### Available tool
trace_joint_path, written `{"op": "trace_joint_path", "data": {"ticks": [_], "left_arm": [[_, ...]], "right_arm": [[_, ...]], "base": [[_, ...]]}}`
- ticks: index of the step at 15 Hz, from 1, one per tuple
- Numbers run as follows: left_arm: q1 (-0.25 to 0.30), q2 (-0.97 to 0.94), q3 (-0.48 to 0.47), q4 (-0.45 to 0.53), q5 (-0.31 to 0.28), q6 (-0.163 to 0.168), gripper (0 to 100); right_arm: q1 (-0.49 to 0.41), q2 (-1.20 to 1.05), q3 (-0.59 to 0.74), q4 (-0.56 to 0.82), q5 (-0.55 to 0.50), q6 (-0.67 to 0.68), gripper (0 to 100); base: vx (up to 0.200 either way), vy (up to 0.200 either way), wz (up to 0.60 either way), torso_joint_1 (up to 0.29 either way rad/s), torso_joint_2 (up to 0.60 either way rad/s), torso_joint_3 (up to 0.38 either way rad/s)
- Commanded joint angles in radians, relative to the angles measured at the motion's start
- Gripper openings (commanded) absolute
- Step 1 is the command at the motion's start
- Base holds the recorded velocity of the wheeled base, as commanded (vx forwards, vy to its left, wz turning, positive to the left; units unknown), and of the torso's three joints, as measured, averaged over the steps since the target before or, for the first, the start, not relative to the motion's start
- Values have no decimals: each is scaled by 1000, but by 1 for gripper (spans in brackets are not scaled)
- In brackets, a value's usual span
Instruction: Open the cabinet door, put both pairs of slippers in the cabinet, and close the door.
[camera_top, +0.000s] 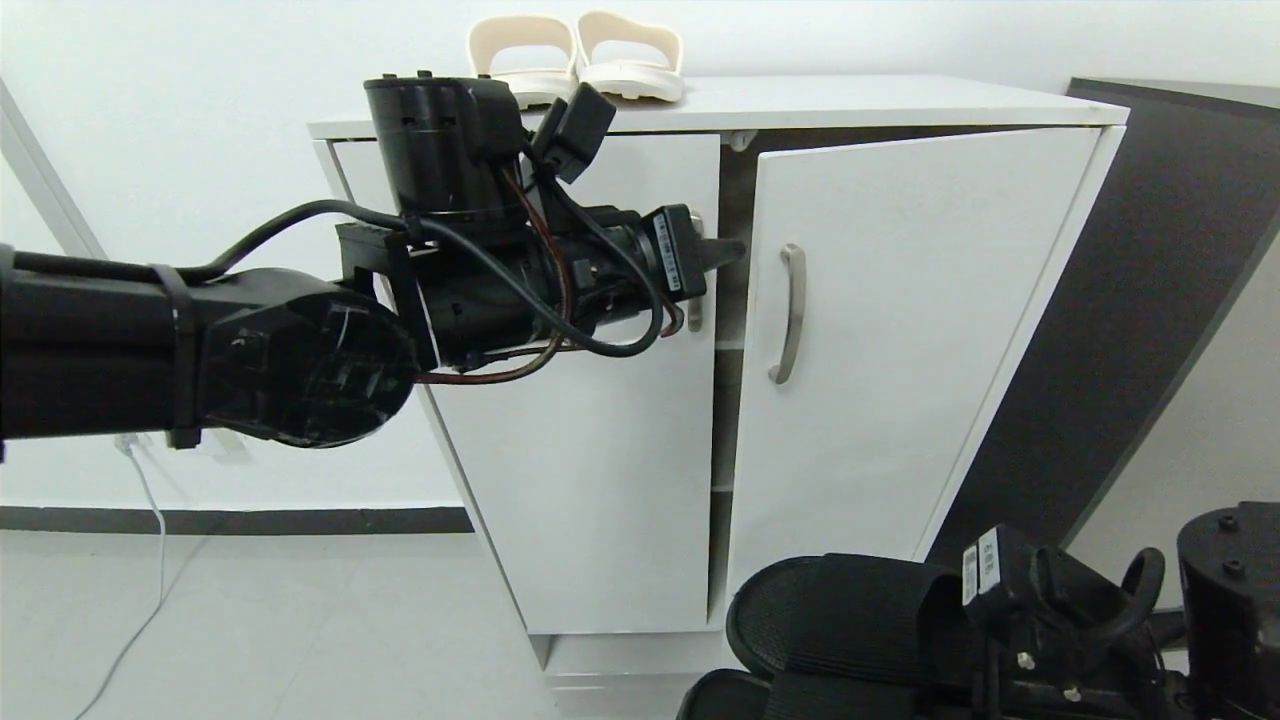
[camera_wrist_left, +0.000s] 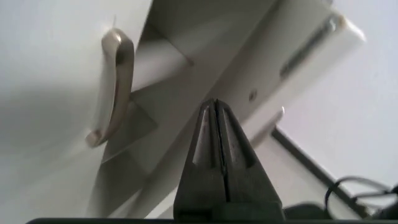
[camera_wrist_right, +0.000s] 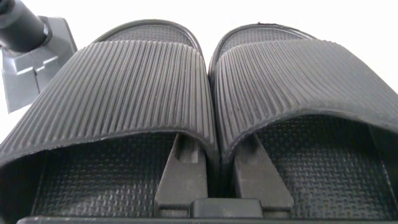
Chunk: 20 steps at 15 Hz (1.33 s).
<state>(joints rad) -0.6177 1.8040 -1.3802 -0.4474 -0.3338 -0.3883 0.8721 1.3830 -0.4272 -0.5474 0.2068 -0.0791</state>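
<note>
Pair of black ribbed rubber slippers (camera_top: 850, 615) low before white two-door cabinet (camera_top: 600, 480), long axes crosswise, toes leftward | our right gripper (camera_wrist_right: 216, 171) pinches their adjoining walls | left gripper (camera_wrist_left: 216, 115), fingers pressed together, between its doors.

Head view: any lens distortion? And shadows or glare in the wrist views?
Head view: cabinet sides splay toward the top, wide-angle skew; no glare. Left wrist view: door handle throws a soft shadow beside it. Right wrist view: black slippers dark against bright wall, no glare.
</note>
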Motion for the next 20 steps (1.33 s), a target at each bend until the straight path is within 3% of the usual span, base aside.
{"op": "trace_joint_path", "data": {"ticks": [1, 6, 9, 11, 13, 18, 20], "left_arm": [[1, 29, -30, 0, -1, -11, 0], [-5, 49, -40, 0, 1, -9, 0], [-79, 37, -13, -10, 6, 0, 0], [-148, 8, 78, -117, 4, 6, 0], [-175, 5, 155, -247, 4, 14, 0], [-139, -17, 185, -289, 27, 12, 0], [-102, -143, 277, -258, 68, 14, 0]], "right_arm": [[5, 2, 1, 1, 0, -1, 0], [21, 4, 2, 3, -1, -1, 0], [39, 2, 15, 1, -4, -4, 0], [47, -1, 22, 1, -9, -21, 0], [48, 1, 28, 1, -9, -28, 0], [45, 4, 24, -3, -9, -27, 0], [4, 42, -13, -2, -55, -16, 0]], "base": [[0, 0, 0, 0, 0, 0], [-80, 0, 0, 2, 1, 1], [-200, 0, 0, 1, -1, 4], [-200, 0, 0, -2, 2, 5], [0, 0, 0, 0, 0, 0], [0, 0, 0, 0, 0, 0], [0, 0, 0, 0, 0, 0]]}}
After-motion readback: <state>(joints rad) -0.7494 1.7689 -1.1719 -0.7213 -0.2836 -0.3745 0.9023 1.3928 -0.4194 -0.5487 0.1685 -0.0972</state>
